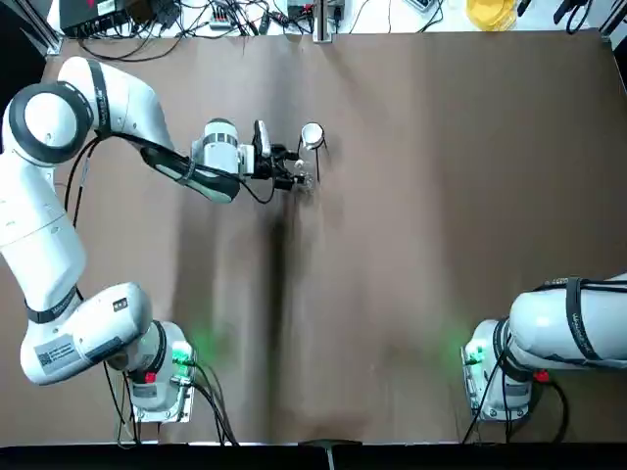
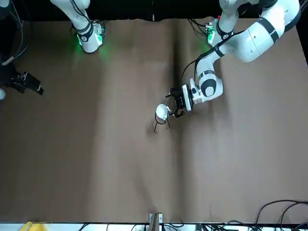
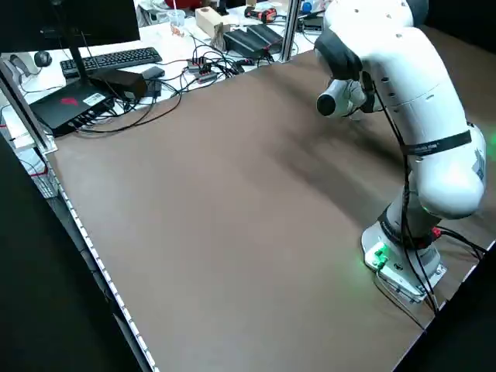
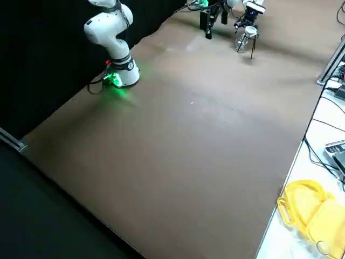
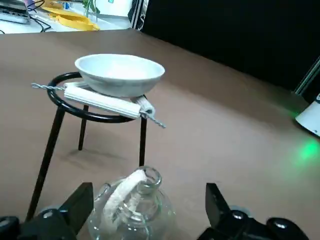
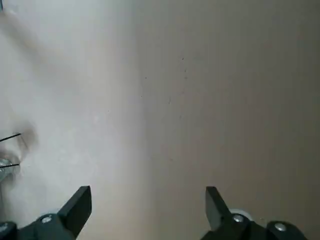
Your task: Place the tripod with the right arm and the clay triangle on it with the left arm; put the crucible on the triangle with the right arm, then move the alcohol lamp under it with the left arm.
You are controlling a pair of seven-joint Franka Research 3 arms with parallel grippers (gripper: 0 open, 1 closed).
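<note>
Both wide open and empty, points left pincer [image 5: 149, 192] at alcohol lamp [image 5: 135, 217] beside tripod [image 5: 50, 137], hangs right pincer [image 6: 149, 192] near table's [image 1: 392, 294] right edge.

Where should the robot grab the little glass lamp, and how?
I'd grip the alcohol lamp around its round glass belly, with one finger each side. The left gripper is already beside it, open, so that side looks best. The tripod and bowl-shaped crucible stand just past it, so reaching from there might bump them.
</note>
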